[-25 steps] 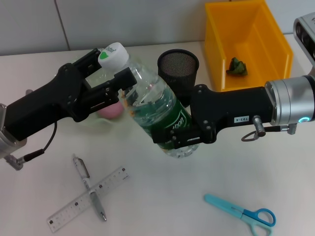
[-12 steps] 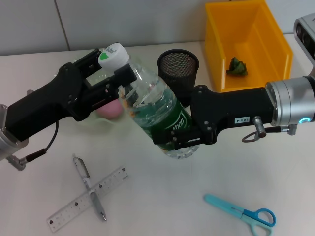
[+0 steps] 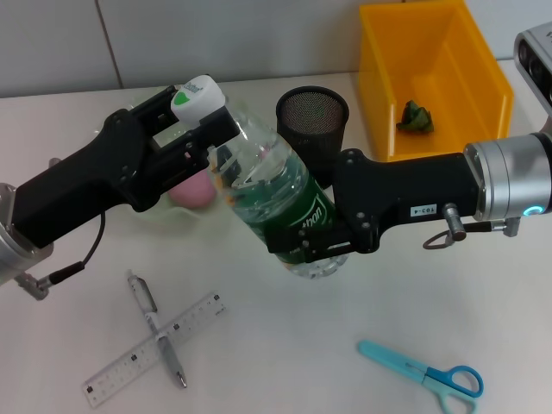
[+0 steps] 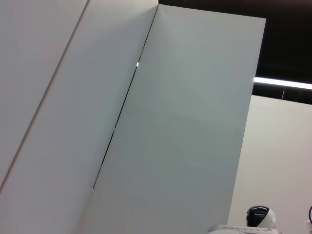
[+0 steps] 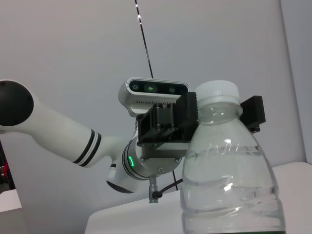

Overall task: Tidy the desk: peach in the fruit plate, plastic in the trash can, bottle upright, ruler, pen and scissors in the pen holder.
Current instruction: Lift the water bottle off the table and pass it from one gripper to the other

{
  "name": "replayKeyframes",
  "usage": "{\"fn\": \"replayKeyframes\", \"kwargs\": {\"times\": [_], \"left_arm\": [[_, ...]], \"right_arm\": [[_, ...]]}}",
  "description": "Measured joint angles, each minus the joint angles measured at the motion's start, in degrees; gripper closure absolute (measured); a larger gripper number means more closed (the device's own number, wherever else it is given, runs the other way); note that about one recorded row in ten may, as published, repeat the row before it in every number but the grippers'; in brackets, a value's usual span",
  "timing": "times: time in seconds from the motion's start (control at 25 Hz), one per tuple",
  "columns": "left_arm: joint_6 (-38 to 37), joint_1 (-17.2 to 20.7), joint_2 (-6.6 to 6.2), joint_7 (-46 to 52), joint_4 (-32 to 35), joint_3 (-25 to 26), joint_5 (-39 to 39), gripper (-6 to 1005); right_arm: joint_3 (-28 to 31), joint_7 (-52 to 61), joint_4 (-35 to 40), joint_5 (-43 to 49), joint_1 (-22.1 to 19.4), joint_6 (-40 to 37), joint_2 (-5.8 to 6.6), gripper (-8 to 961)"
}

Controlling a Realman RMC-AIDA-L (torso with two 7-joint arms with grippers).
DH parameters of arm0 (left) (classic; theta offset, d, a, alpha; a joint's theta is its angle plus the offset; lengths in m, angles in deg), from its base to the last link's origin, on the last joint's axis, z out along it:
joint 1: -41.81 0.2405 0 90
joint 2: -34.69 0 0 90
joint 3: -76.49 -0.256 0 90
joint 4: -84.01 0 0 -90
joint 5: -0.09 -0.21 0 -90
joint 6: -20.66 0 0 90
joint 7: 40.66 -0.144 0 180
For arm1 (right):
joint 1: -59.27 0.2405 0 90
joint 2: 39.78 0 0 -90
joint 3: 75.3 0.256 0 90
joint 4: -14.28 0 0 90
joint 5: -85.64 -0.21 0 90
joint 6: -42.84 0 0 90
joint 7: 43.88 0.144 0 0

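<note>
Nearest me on the table (image 3: 285, 345) I see the blue scissors (image 3: 424, 373) lying flat toward the right, and on the left the clear ruler (image 3: 153, 348) with the pen (image 3: 155, 326) lying crossed over it.

Above those, both arms meet at the bottle (image 3: 272, 194), which is lifted and tilted, its white cap toward the left and far side, its base toward me. My right gripper (image 3: 312, 246) comes in from the right, and its fingers are clamped around the green-labelled lower body of the bottle. My left gripper (image 3: 203, 129) reaches in from the left, fingers set on either side of the neck just below the cap; in the right wrist view the left gripper (image 5: 222, 114) shows as dark blocks flanking the bottle (image 5: 229, 180) behind its cap, though I cannot tell whether they actually press it.

Behind the left arm, the pink peach (image 3: 191, 191) sits in the pale fruit plate (image 3: 177, 214). Farther back stands the black mesh pen holder (image 3: 312, 121), just beside the bottle. At the far right is the yellow trash can (image 3: 431, 78) with a green crumpled piece of plastic (image 3: 415, 116) inside.
</note>
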Motion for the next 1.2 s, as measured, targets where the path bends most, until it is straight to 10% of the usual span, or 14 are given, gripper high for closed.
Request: {"fn": "replayKeyframes", "kwargs": {"times": [1.2], "left_arm": [[0.24,-0.51,0.05,-0.87,-2.95,0.54,0.26,552]], "right_arm": [[-0.76,0.44,-0.27,0.02,0.69,0.45,-0.09,184]]}}
